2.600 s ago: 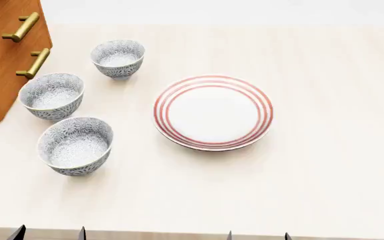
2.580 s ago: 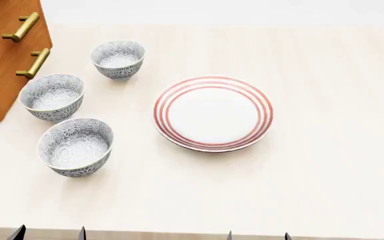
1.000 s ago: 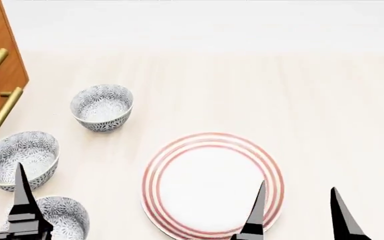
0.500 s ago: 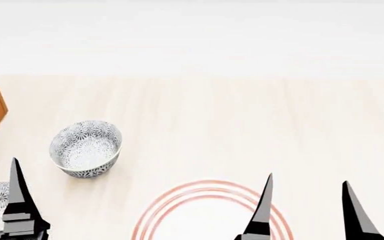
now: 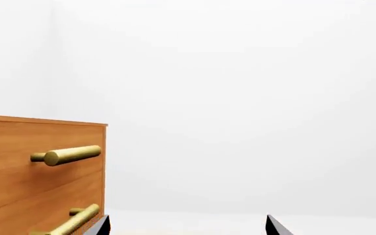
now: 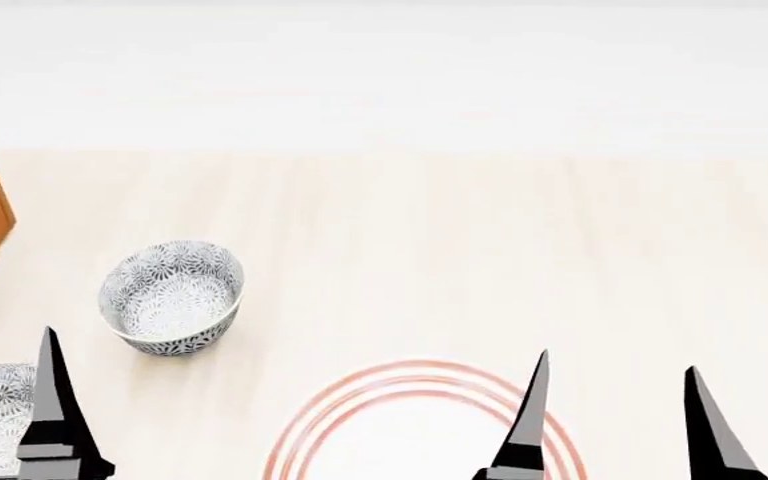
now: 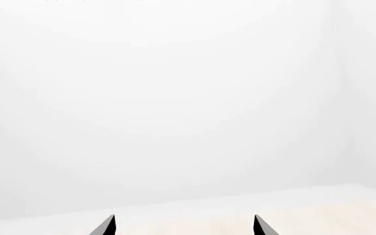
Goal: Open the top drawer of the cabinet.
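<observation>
Top drawer (image 5: 37,142): flat orange-brown wood, round brass bar handle (image 5: 67,155).

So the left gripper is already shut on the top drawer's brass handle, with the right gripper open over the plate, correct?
Not quite. In the left wrist view the left gripper is open and holds nothing; the top drawer handle is off to the side, untouched. The right gripper is open over the plate.
</observation>
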